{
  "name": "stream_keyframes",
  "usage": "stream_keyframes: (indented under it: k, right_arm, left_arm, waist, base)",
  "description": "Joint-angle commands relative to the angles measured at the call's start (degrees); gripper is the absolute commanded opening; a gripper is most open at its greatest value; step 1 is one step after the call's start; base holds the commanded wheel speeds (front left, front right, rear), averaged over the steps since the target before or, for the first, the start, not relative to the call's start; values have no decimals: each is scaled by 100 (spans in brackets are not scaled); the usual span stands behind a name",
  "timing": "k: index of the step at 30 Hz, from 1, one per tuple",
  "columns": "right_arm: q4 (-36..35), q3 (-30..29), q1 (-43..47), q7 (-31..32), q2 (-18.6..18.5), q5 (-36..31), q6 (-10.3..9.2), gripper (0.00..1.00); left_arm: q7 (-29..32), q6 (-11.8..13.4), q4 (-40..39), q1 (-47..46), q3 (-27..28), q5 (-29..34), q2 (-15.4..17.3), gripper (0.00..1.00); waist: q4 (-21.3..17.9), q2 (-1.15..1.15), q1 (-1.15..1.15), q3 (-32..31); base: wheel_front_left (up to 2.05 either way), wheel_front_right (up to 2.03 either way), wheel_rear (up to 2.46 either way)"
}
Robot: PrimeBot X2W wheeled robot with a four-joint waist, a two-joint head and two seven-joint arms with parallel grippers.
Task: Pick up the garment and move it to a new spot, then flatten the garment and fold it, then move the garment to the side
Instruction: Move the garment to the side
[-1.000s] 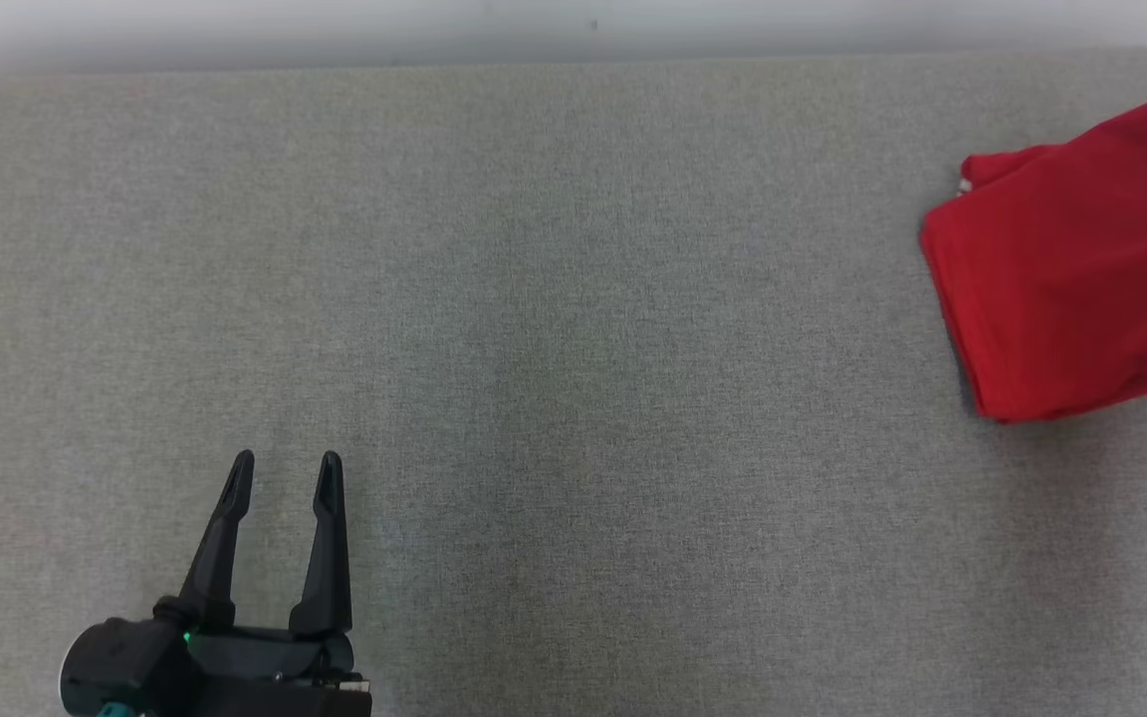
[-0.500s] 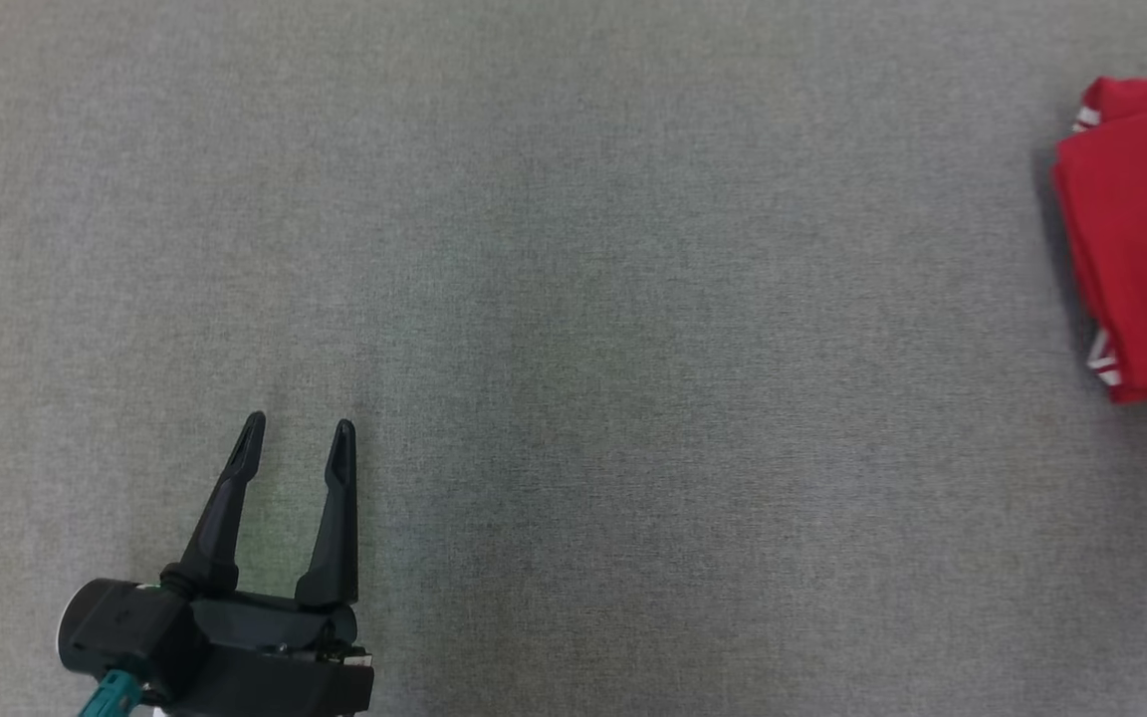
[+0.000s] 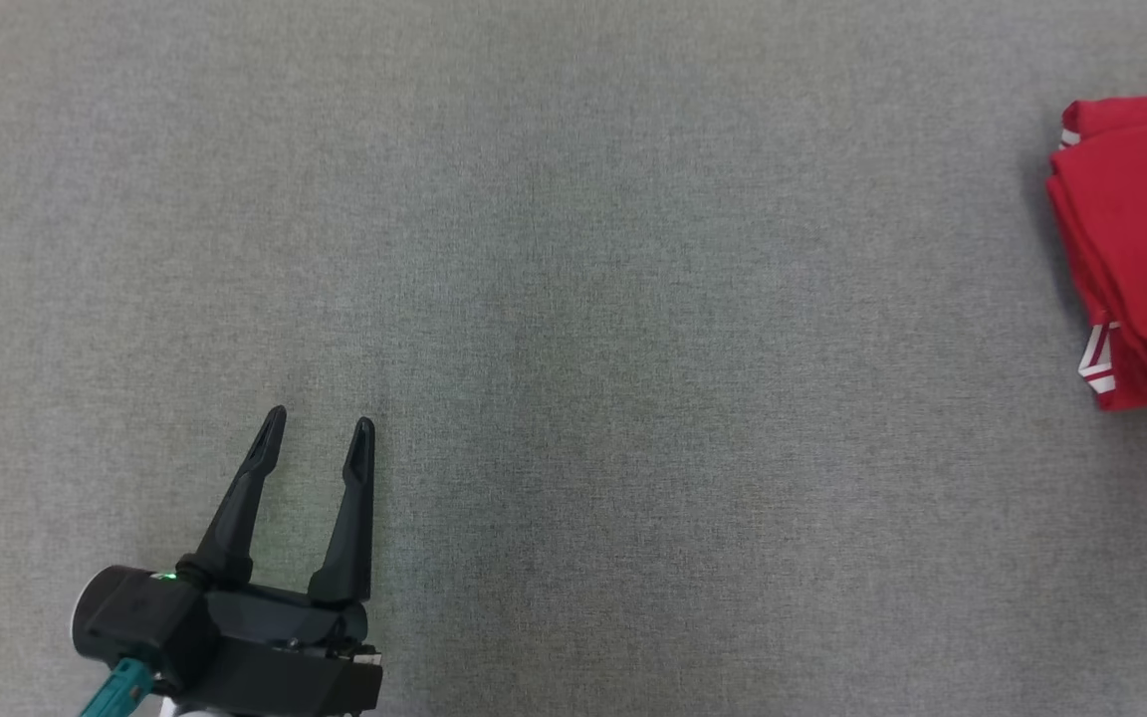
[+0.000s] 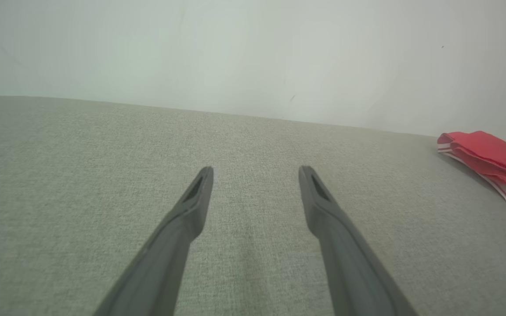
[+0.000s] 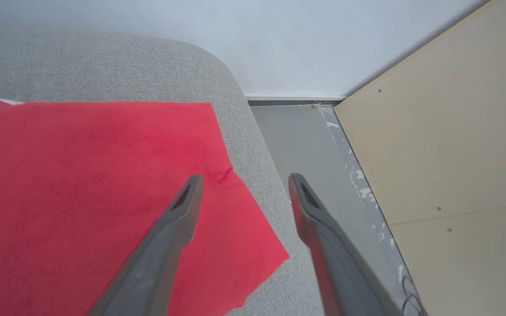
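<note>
Running near-to-far, folded red garment

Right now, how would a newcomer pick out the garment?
Start from the wide grey cushion. Follow it to its right end: the garment lies there, folded. It is bright red with white stripes at one edge, unlike the dark left gripper at the lower left.
</note>
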Motion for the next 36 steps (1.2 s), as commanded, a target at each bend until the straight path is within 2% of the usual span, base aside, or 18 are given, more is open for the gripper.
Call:
stream_keyframes:
  k: [1, 8, 10, 11, 15, 18, 22, 26, 31, 36]
  right_arm:
    - [62, 5, 80, -154, 49, 74, 1, 100]
    - [327, 321, 427, -1046, 286, 702, 1, 100]
    - [234, 475, 624, -1425, 457, 930, 1, 100]
    - [234, 475, 624, -1425, 457, 930, 1, 100]
    - [-75, 902, 1225, -2288, 621, 1414, 1, 100]
    - [-442, 1244, 1773, -2963, 898, 1753, 1, 100]
    - [-1044, 1548, 2630, -3659, 1454, 2079, 1, 100]
    - [-1517, 1885, 3557, -4277, 1845, 2462, 1, 100]
    - [-1719, 2123, 4200, -4658, 1906, 2775, 1, 100]
    - [-1544, 2387, 4488, -4767, 1910, 2968, 1, 100]
  left_arm:
    - [-15, 5, -1, 6, 4, -91, 42, 100]
    - [-15, 14, 46, 223, 232, -366, -67, 100]
    - [-15, 22, 113, 299, 338, -316, -130, 100]
    - [-15, 22, 113, 299, 338, -316, -130, 100]
    - [-15, 21, 322, 412, 460, -420, -260, 100]
    - [-15, 88, 384, 473, 651, -384, -330, 100]
    - [-15, 193, 407, 683, 837, -323, -463, 100]
    - [-15, 187, 433, 987, 965, -308, -571, 100]
    - [-15, 132, 420, 1248, 1010, -205, -618, 100]
    - [-15, 86, 341, 1495, 980, -115, -636, 100]
  waist:
    - [-36, -1, 0, -159]
    - [-69, -1, 0, -665]
    - [-75, -1, 0, -843]
    - [-75, -1, 0, -843]
    - [-46, -1, 0, -1174]
    - [-50, -1, 0, -1401]
    - [-49, -1, 0, -1735]
    - [-14, -1, 0, -2055]
    - [33, -1, 0, -2313]
    - [40, -1, 0, -2437]
  base:
    - [0, 0, 0]
    - [0, 0, 0]
    - [0, 0, 0]
    - [0, 0, 0]
    - [0, 0, 0]
    - [0, 0, 0]
    - [0, 0, 0]
    - [0, 0, 0]
    - [0, 0, 0]
    - [0, 0, 0]
